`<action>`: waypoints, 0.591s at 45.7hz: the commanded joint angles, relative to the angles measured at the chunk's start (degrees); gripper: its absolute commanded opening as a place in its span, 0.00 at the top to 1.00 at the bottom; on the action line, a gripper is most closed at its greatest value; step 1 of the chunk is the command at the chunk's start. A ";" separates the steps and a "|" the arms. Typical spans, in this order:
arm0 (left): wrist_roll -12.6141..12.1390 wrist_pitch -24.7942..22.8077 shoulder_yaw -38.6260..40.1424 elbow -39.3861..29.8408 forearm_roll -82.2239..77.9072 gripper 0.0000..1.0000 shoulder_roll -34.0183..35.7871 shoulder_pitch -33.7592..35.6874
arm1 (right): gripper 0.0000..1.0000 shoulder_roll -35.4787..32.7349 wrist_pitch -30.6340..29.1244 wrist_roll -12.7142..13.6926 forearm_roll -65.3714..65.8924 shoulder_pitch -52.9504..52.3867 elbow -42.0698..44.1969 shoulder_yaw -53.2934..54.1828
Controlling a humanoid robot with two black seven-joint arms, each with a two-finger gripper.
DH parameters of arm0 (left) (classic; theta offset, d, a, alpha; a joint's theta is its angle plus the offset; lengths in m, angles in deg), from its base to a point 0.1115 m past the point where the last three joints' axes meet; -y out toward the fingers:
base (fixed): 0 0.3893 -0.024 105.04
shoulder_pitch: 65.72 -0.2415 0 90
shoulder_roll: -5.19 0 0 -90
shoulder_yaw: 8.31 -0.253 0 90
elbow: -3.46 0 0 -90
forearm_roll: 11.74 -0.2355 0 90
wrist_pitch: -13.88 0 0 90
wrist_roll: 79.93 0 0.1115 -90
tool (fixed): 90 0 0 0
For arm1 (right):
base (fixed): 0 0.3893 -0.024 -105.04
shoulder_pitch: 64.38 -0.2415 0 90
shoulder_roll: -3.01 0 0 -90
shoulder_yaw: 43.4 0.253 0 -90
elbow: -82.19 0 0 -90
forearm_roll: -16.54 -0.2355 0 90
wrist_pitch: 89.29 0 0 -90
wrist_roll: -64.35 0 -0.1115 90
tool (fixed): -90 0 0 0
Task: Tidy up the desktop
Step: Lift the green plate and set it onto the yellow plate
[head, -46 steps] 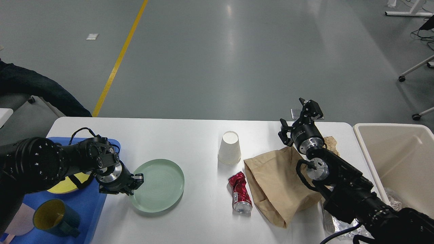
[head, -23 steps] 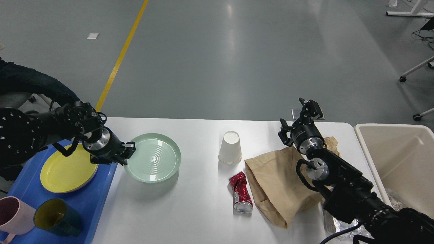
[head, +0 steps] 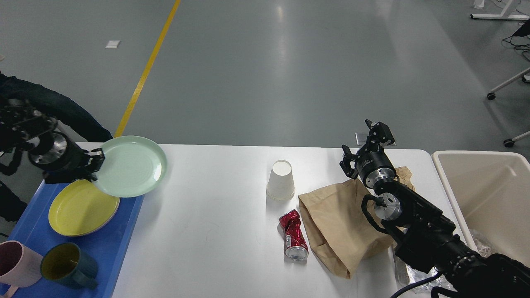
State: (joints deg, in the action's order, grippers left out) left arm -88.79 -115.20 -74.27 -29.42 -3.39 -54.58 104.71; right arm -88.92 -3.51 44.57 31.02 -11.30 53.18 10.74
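My left claw (head: pixel 94 164) is raised at the far left edge, clamped on the rim of the pale green plate (head: pixel 130 166), which hangs tilted in the air over the blue tray's (head: pixel 116 244) inner edge and the yellow plate (head: pixel 83 207); half a second ago that plate hung lower, over the white surface (head: pixel 215 231), and a second ago it lay flat there; my left arm is mostly cut off by the frame; a pink mug (head: pixel 16 260) and dark mug (head: pixel 68 267) stand in the tray's near corner; mid-surface, unmoved, are an upturned paper cup (head: pixel 281 180), a crushed red can (head: pixel 293 235) and a brown paper bag (head: pixel 345 225); my right claw (head: pixel 366 145) hovers above the bag's far end, fingers apart, holding nothing, unchanged; my arm hides part of the bag; crinkled clear wrap (head: pixel 403 271) beneath it is hard to make out; the beige bin (head: pixel 480 186) is cut off at right.
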 commanded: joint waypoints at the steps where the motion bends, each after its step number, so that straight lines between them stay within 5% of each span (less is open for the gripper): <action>1: -0.02 0.15 0.91 2.82 0.00 1.00 3.25 -3.87 | 0.00 0.00 0.00 0.00 0.03 0.00 0.00 0.00; 19: -0.02 0.15 4.07 16.53 0.00 1.00 2.38 -16.52 | 0.00 0.00 0.00 0.00 0.03 0.00 0.00 0.00; 27: -0.02 0.32 5.40 17.50 -0.09 1.00 0.80 -18.20 | 0.00 0.00 0.00 0.00 0.03 0.00 0.00 0.00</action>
State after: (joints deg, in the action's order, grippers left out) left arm -88.80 -115.02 -69.36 -12.26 -3.40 -53.01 87.15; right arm -88.92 -3.51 44.57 31.05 -11.30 53.18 10.74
